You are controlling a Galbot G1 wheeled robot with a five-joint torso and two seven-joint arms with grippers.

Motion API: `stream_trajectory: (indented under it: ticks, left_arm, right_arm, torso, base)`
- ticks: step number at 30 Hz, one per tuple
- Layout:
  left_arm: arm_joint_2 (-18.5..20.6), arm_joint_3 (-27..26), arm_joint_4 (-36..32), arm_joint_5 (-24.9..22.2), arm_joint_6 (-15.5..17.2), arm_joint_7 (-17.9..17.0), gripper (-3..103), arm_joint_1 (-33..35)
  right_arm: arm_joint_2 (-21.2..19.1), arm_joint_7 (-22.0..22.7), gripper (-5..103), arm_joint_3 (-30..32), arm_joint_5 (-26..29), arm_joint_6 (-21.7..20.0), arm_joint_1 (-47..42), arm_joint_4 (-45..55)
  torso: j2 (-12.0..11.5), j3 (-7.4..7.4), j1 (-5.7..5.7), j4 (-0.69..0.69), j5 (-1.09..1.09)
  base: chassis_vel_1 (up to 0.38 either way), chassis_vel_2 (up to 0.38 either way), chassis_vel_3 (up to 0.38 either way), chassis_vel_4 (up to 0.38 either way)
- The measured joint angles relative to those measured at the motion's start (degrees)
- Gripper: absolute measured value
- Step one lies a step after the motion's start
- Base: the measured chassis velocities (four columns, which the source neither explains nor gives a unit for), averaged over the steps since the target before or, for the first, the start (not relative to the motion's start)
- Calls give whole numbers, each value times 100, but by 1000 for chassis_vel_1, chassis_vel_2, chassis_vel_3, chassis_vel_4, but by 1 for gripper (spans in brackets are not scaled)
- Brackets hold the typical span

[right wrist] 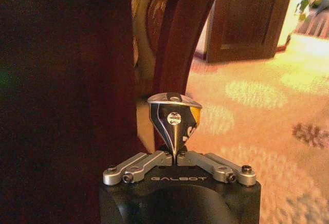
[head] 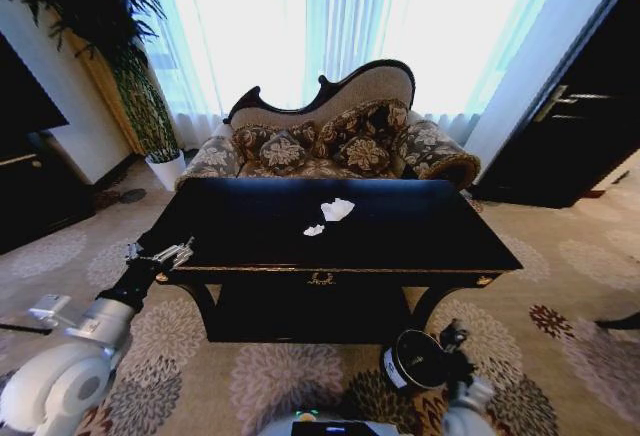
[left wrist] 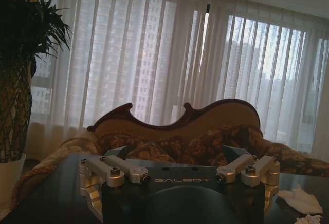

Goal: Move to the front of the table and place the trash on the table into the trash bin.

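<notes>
The glossy black table stands right before me. Two crumpled white paper wads lie on it, a larger one and a smaller one. My left gripper hovers open and empty at the table's front left corner. My right gripper is low by the table's front right leg, shut on a small dark shiny wrapper. It is right beside the round black trash bin with its white label, which stands on the carpet.
A patterned sofa stands behind the table under curtained windows. A potted plant is at the back left, a dark cabinet at the left, a dark door at the right. Patterned carpet surrounds the table.
</notes>
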Motion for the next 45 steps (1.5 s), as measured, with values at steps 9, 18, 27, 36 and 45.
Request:
stream_trajectory:
  ticks: [9, 18, 27, 36, 45]
  left_arm:
    - [0, 0, 0, 0, 0, 0, 100, 0]
    - [0, 0, 0, 0, 0, 0, 100, 0]
    - [0, 0, 0, 0, 0, 0, 100, 0]
    - [0, 0, 0, 0, 0, 0, 100, 0]
    - [0, 0, 0, 0, 0, 0, 100, 0]
  right_arm:
    - [-41, 152, 0, -497, -591, 471, 759, -1886]
    - [-39, 149, 0, -727, -776, 402, 1394, -2575]
    - [-101, 128, 0, -727, -634, 316, 1637, -2798]
    - [-126, 76, 13, -705, -577, 241, 1605, -2716]
    - [-140, 70, 51, -687, -541, 223, 1563, -2636]
  torso:
    - [0, 0, 0, -2, 1]
    - [0, 0, 0, 0, 1]
    - [0, 0, 0, 0, 1]
    - [0, 0, 0, 0, 1]
    - [0, 0, 0, -1, 2]
  base:
    - [0, 0, 0, 0]
    - [0, 0, 0, 0]
    - [0, 0, 0, 0]
    - [0, 0, 0, 0]
    - [0, 0, 0, 0]
